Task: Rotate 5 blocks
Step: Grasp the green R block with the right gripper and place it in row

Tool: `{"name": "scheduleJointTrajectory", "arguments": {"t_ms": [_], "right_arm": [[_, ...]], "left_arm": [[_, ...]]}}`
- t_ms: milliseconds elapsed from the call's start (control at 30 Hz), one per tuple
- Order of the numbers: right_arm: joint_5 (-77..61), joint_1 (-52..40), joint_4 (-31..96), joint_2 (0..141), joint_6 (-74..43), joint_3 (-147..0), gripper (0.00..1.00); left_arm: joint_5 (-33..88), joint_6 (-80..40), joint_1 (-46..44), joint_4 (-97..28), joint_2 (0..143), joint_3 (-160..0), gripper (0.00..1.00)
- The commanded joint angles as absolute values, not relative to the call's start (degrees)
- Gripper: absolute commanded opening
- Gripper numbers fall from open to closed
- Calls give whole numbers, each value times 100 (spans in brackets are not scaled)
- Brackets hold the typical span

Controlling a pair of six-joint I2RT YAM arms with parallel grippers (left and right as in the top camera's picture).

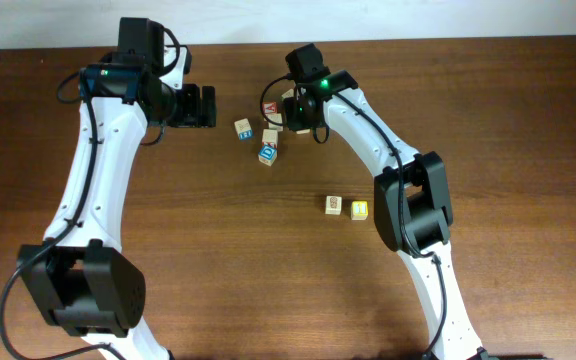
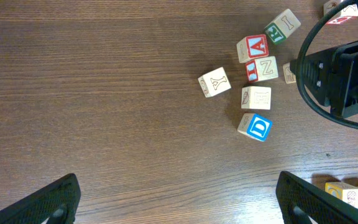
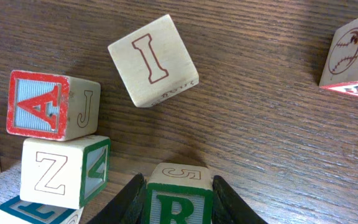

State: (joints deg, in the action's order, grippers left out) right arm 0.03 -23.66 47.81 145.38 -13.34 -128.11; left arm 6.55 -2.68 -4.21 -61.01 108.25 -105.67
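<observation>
Right pincer (image 3: pixel 178 186) snug on R block (image 3: pixel 179 204)

The R block (image 3: pixel 179 200) lies near the Z block (image 3: pixel 50 172).

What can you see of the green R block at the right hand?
The green R block is a small pale wooden cube. The face toward the wrist camera has a green border and green R, cut off by the picture's lower edge; the face above bears an outlined mark like a 5 or S. It seems to rest on the dark wooden table, between the two black fingers of the right hand, which lie against its two sides with no gap showing. No other block touches it.
</observation>
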Motion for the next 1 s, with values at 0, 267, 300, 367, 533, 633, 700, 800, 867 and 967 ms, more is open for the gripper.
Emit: {"name": "scheduleJointTrajectory", "arguments": {"t_ms": [0, 267, 300, 367, 533, 633, 700, 800, 867, 967], "right_arm": [[51, -2359, 4960, 14453, -1400, -12796, 32], [-401, -2359, 6396, 14029, -1400, -13620, 31], [-458, -2359, 6643, 13959, -1400, -13740, 31], [-574, -2359, 7063, 13837, -1400, -13939, 28], [-1041, -2370, 8248, 13469, -1400, -14049, 27], [-1079, -2421, 8836, 13496, -1400, -14009, 28], [-1079, -2486, 9087, 13513, -1400, -13937, 28], [-1026, -2674, 9185, 13515, -1398, -13566, 29], [-1011, -2746, 9190, 13515, -1400, -13303, 29], [-1011, -2825, 9150, 13515, -1400, -12829, 28]], "left_arm": [[596, -325, -397, -6097, 10827, -10691, 99], [596, -325, -397, -6097, 10827, -10691, 99], [596, -325, -397, -6097, 10827, -10691, 99], [596, -325, -397, -6097, 10827, -10691, 99], [596, -325, -397, -6097, 10827, -10691, 99], [596, -325, -397, -6097, 10827, -10691, 99], [596, -325, -397, -6097, 10827, -10691, 99], [596, -325, -397, -6097, 10827, -10691, 99], [596, -325, -397, -6097, 10827, -10691, 99], [596, -325, -397, -6097, 10827, -10691, 99]]}}
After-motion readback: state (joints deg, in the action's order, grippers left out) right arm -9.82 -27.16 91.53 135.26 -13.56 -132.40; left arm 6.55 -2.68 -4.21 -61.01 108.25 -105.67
